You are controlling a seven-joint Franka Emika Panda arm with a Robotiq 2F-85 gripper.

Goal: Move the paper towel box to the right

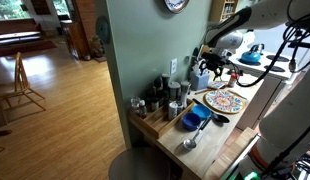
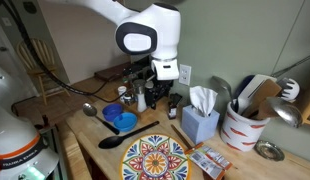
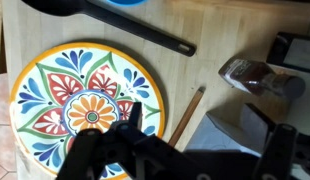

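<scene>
Your paper towel box [image 2: 200,124] is standing on the wooden counter [image 2: 90,130] near the back wall. The white utensil crock [image 2: 240,128] is crowding just beside it, and the painted plate [image 2: 155,158] is lying toward the front edge. Your gripper [image 3: 200,150] is hovering over the plate, jaws spread, holding nothing.

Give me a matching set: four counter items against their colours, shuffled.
Items:
1. plate
2. tissue box
3. bowl
4. crock

Colours:
a. white
b. bright blue
c. multicoloured
d. pale blue

Pairs: 1-c, 2-d, 3-b, 4-a
</scene>
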